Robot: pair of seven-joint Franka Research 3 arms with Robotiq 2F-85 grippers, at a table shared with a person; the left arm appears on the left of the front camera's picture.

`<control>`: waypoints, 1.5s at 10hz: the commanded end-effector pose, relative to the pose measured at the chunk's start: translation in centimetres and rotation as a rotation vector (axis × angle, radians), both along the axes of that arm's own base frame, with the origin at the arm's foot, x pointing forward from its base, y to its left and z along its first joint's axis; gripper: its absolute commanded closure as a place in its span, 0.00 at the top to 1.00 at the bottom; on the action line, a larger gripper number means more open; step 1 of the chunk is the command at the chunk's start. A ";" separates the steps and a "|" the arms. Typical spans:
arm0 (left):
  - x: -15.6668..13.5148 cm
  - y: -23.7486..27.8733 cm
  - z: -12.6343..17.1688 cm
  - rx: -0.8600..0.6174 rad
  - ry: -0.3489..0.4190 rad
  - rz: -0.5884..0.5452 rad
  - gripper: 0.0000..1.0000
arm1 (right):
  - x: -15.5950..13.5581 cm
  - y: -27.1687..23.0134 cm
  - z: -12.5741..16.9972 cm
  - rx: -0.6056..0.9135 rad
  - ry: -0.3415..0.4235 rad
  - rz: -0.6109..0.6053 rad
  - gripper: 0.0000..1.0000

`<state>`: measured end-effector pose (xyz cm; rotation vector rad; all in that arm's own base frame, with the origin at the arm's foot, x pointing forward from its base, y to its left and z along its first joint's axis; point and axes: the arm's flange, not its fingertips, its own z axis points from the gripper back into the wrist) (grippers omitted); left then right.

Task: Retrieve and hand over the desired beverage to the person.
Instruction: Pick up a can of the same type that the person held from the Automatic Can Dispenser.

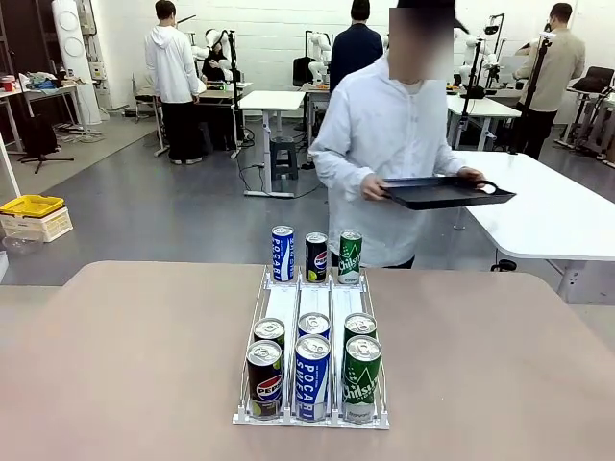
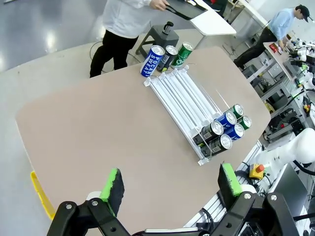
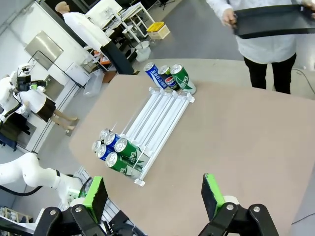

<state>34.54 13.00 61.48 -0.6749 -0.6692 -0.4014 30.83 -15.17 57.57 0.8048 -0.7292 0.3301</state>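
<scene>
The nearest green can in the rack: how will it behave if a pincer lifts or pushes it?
The green can looks like smooth, rigid metal: probably firm to squeeze but somewhat slippery. Its top looks unopened, so likely full and heavy for its size. Upright in the rack lane, a high push might tip it.

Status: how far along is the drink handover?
Done: nothing yet. Six drink cans sit at the near end of the white lane rack, three more cans stand past its far end. In hand: nothing; the left gripper and right gripper are open. Left: grasp a can and pass it to the person in white holding the black tray.
</scene>
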 end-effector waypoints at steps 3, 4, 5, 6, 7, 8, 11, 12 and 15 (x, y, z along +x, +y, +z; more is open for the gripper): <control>0.1 0.2 0.0 -0.011 -0.020 -0.021 1.00 | 0.4 -0.1 0.2 0.011 -0.020 0.015 1.00; 0.1 0.2 0.0 -0.011 -0.020 -0.021 1.00 | 0.4 -0.1 0.2 0.011 -0.020 0.015 1.00; 0.1 0.2 0.0 -0.011 -0.020 -0.021 1.00 | 0.4 -0.1 0.2 0.011 -0.020 0.015 1.00; 0.1 0.2 0.0 -0.011 -0.020 -0.021 1.00 | 0.4 -0.1 0.2 0.011 -0.020 0.015 1.00; 0.1 0.2 0.0 -0.011 -0.020 -0.021 1.00 | 0.4 -0.1 0.2 0.011 -0.020 0.015 1.00; 0.1 0.2 0.0 -0.011 -0.020 -0.021 1.00 | 0.4 -0.1 0.2 0.011 -0.020 0.015 1.00; 0.1 0.2 0.0 -0.011 -0.020 -0.021 1.00 | 0.4 -0.1 0.2 0.011 -0.020 0.015 1.00; 0.1 0.2 0.0 -0.011 -0.020 -0.021 1.00 | 0.4 -0.1 0.2 0.011 -0.020 0.015 1.00; 0.1 0.2 0.0 -0.011 -0.020 -0.021 1.00 | 0.4 -0.1 0.2 0.011 -0.020 0.015 1.00</control>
